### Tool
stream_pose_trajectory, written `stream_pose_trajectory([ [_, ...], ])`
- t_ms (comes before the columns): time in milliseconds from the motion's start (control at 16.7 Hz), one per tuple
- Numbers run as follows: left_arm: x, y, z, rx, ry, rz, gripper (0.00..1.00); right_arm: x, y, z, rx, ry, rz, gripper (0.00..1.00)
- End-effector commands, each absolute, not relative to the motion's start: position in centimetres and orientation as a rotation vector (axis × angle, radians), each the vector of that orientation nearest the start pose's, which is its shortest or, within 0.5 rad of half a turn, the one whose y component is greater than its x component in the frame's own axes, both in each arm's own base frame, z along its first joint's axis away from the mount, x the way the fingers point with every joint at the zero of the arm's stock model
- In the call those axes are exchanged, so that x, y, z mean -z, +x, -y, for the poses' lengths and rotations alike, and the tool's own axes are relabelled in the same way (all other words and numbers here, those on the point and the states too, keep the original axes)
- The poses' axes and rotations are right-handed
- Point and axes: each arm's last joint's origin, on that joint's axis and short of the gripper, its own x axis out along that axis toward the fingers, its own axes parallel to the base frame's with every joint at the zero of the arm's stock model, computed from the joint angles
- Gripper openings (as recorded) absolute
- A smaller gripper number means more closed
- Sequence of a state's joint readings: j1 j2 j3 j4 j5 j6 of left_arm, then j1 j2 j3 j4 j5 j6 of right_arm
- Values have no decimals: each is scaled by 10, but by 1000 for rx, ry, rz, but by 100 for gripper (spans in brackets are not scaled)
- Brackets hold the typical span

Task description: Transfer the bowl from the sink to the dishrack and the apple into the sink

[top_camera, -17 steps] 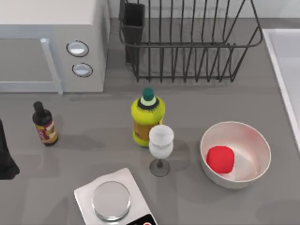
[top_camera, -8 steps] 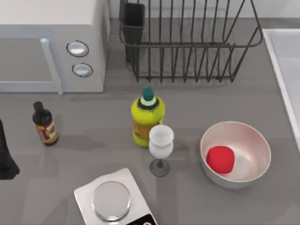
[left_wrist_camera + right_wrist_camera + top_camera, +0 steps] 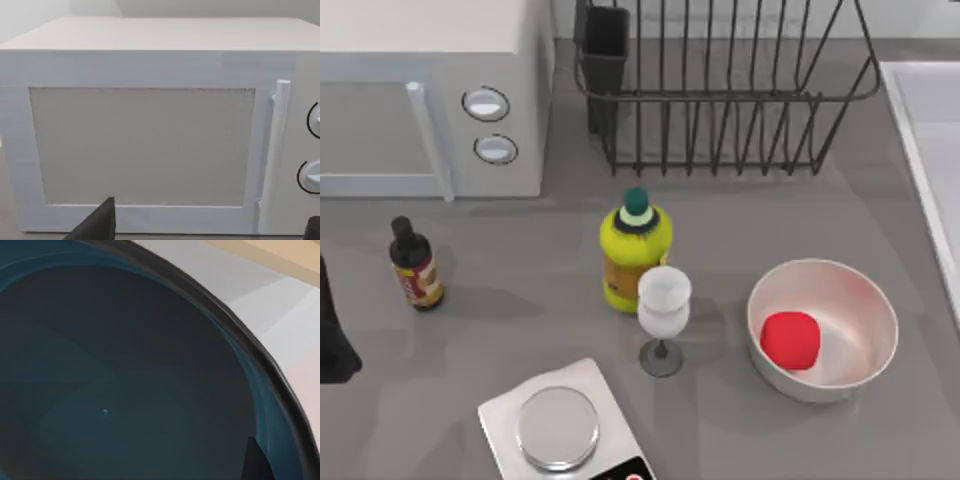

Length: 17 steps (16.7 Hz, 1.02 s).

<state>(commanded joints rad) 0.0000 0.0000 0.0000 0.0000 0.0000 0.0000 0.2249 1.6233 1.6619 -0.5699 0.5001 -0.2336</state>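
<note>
Sat broad and black behind the yellow bottle (image 3: pixel 636 252): dishrack (image 3: pixel 725 95). Ran pale down the table's right edge, well right of that bottle: sink (image 3: pixel 932 150). Loomed close under the right wrist camera: teal bowl (image 3: pixel 125 390), grip state impossible to tell. Lay red in the white bowl (image 3: pixel 823 328), right of the bottle: apple (image 3: pixel 791 339). Parked far left of it, fingers apart: left gripper (image 3: pixel 210 230).
</note>
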Motion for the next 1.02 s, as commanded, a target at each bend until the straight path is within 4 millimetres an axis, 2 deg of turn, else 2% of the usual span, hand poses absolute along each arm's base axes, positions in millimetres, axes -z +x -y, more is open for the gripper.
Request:
stream_pose_trajectory([
  [120, -160, 106, 1, 0, 0, 0, 100, -395, 351, -131, 159, -346, -344, 0],
  [240, -160, 106, 1, 0, 0, 0, 100, -404, 334, -182, 112, -243, -201, 0],
  [360, -160, 106, 1, 0, 0, 0, 100, -411, 314, -221, 69, -140, -99, 0],
  [480, -160, 106, 1, 0, 0, 0, 100, -416, 296, -248, 33, -57, -36, 0],
  [660, -160, 106, 1, 0, 0, 0, 100, -419, 282, -263, 10, 0, 0, 0],
  [900, -160, 106, 1, 0, 0, 0, 100, -420, 282, -262, 8, 3, 1, 0],
  [1020, -160, 106, 1, 0, 0, 0, 100, -413, 287, -264, 8, -6, -7, 0],
])
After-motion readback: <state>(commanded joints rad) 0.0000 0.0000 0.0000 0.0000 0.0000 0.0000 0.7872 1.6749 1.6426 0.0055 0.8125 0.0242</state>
